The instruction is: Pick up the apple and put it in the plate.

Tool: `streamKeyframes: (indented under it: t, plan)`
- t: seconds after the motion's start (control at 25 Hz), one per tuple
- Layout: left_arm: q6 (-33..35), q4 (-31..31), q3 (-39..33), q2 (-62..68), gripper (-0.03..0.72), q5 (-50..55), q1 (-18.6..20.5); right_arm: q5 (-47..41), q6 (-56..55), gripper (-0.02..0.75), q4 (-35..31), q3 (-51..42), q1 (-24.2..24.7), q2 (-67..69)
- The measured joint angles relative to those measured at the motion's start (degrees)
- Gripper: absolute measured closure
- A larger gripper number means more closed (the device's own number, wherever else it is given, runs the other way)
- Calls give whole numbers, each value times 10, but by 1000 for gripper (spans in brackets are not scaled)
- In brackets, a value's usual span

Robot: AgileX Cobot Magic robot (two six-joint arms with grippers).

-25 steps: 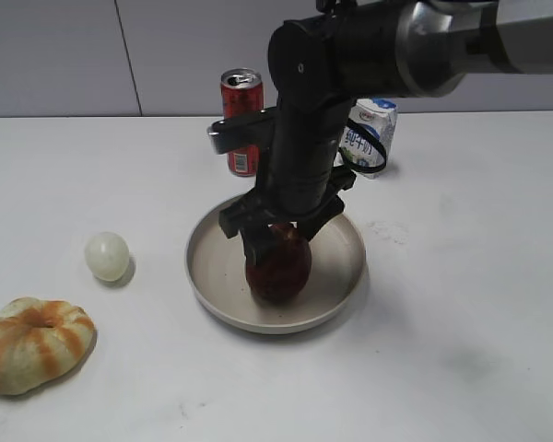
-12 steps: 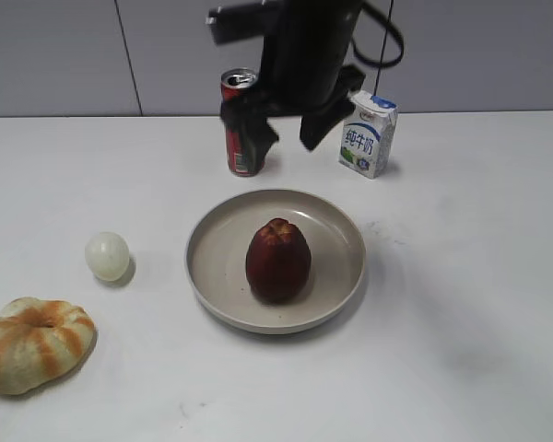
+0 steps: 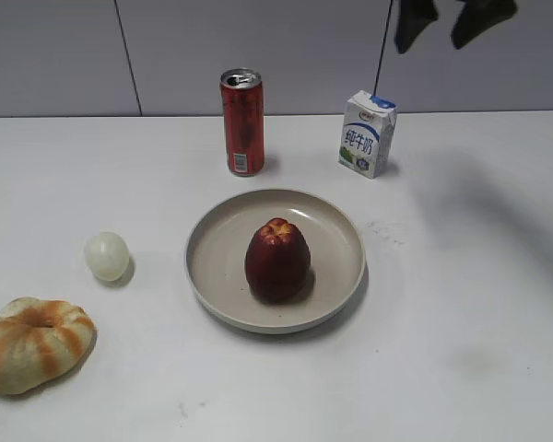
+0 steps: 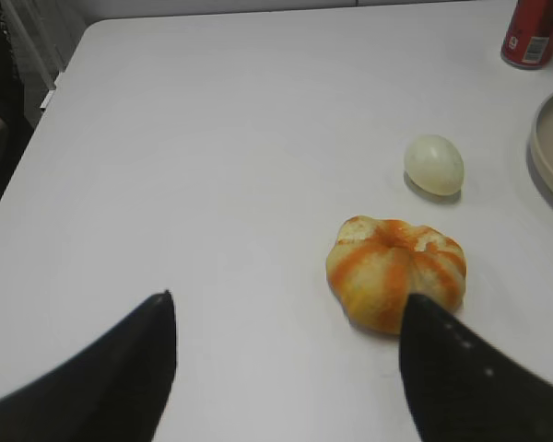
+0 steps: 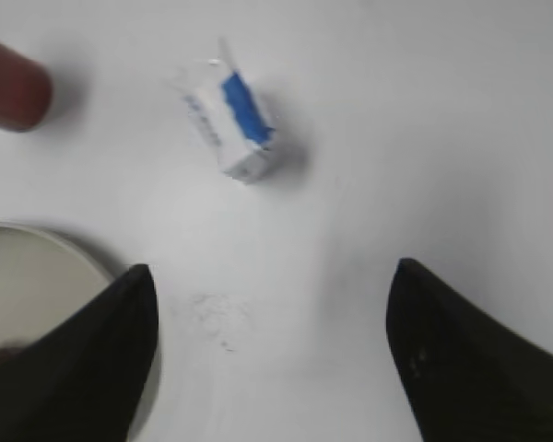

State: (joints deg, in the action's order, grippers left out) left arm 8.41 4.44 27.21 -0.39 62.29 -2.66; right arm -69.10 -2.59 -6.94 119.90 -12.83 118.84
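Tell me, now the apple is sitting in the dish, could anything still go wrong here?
Possibly. The apple stands upright on its broader end in the shallow plate, held by nothing, so a bump to the table might tip it or roll it against the low rim. The open right pincer hangs high above the milk carton; a careless sweep downward could knock the carton or the tall red can over, perhaps toward the plate.

The apple [image 3: 276, 260] stood in the plate [image 3: 336, 230] at mid-bench [image 3: 461, 350]. Can [image 3: 242, 122] and carton [image 3: 367, 133] stood behind it; ball [image 3: 107, 256] and roll [image 3: 33, 343] lay toward the front-left corner.
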Motion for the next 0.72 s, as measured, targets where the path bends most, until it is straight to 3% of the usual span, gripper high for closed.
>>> streamKeyframes:
  t: [0.28,0.72]
  plan:
    - [0,0,0,0,116,0,0,0,-1,158,22,-149,96,-110]
    - [0,0,0,0,116,0,0,0,1,160,41,-528,100,-419]
